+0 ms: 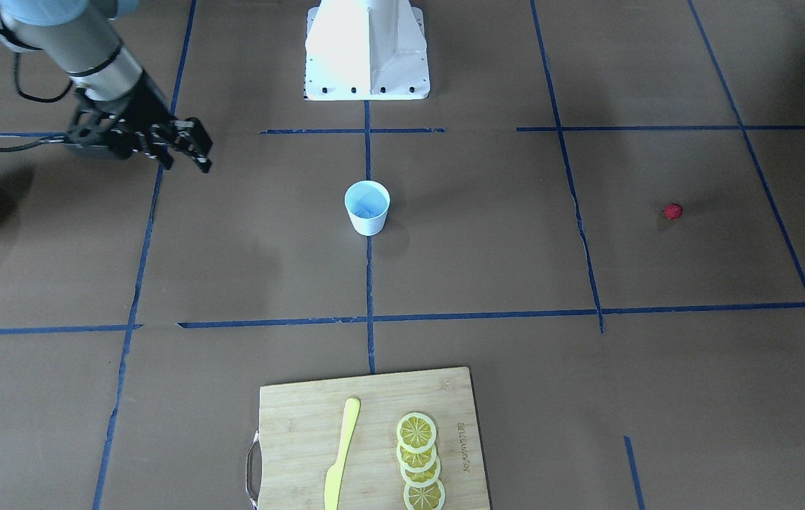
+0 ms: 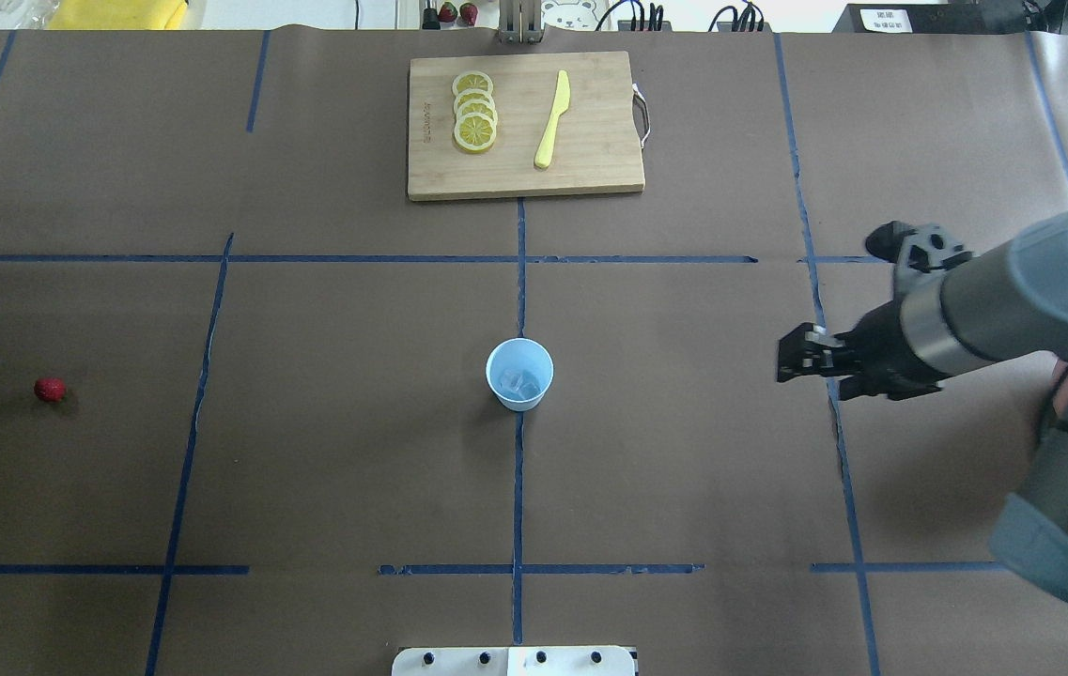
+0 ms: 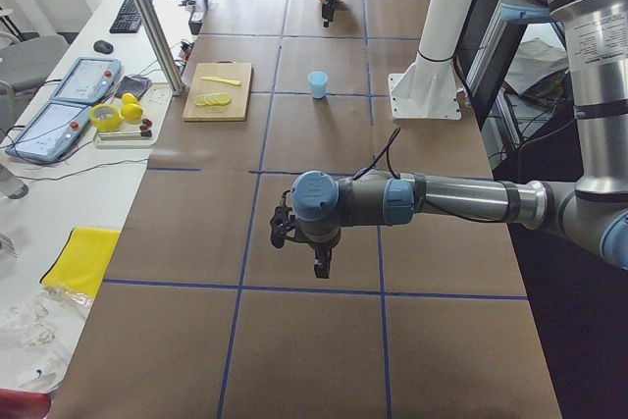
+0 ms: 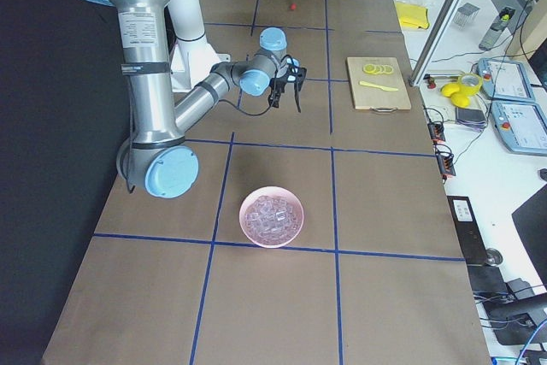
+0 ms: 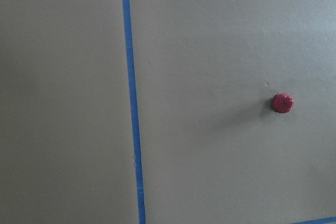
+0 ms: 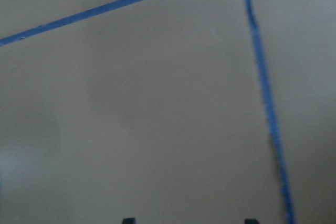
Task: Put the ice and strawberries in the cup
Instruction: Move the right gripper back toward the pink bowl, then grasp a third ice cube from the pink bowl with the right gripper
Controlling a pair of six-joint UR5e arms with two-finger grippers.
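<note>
Finding only one piece of writing, a dark line burnt into the cutting board (image 1: 296, 418) along one short edge, too small for reading; seeing no label on the cup (image 2: 519, 376) or the pink bowl (image 4: 272, 244). Seeing the cup standing upright at the middle of the surface (image 2: 308, 451), on a blue tape line, mouth facing up, with ice (image 2: 519, 383) lying in its pale blue bottom. Spotting the strawberry (image 5: 282, 103) lying alone, well apart from the cup toward the robot's left, looking round from above and so giving away neither long axis nor tip direction. Watching the right pincer (image 2: 787, 359) hanging spread wide and empty over bare surface between cup and pink bowl, fingertips (image 6: 128, 220) standing apart. Catching the left pincer (image 3: 321, 264) only in one side view, hanging above the surface, and being unable to tell its state, open or closed.
</note>
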